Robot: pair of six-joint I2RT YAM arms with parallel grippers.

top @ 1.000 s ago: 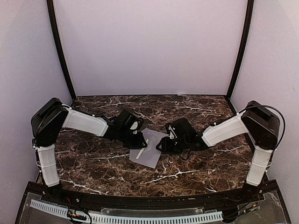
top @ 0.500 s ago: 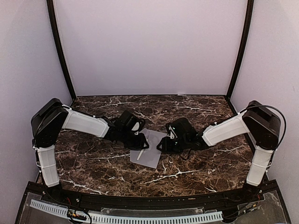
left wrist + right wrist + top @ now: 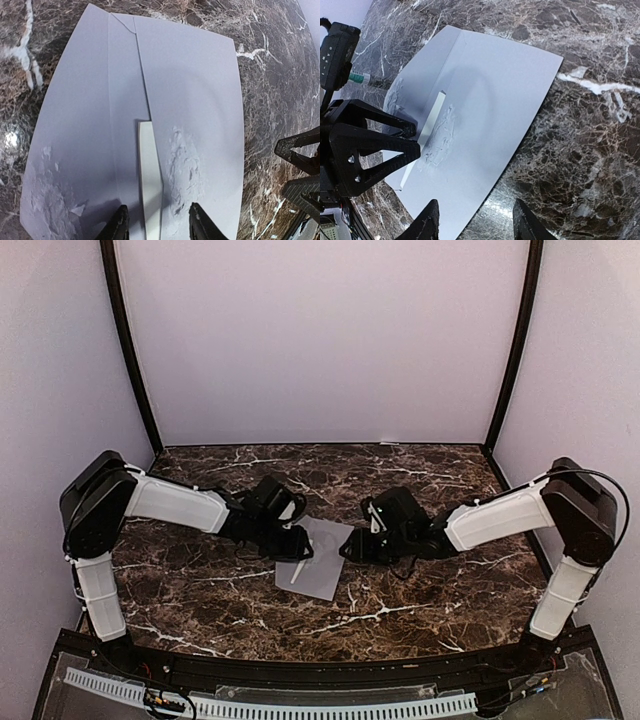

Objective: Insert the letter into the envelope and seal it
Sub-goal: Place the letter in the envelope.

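Jaws of the left gripper (image 3: pixel 157 227) are standing spread, low over the near end of the envelope (image 3: pixel 200 100), pinching nothing. A narrow pale strip (image 3: pixel 150 170) is lying on the envelope between them, touching neither jaw. It is running away from them along a fold line to about the middle of the paper; whether it is an edge of the letter cannot be told. Scuffed, roughened patches are showing on the paper just beside the strip. The envelope is lying flat on the dark marble worktop (image 3: pixel 200 590), between the 2 arms. On its other side the right gripper (image 3: pixel 476 222) is holding its jaws spread too, with nothing pinched between them. One edge of the envelope is passing under the gap between those jaws, and whether they are touching the paper cannot be told. Farther off in that wrist view, the left gripper's black jaws are pointing at the strip, their tips just beside it.
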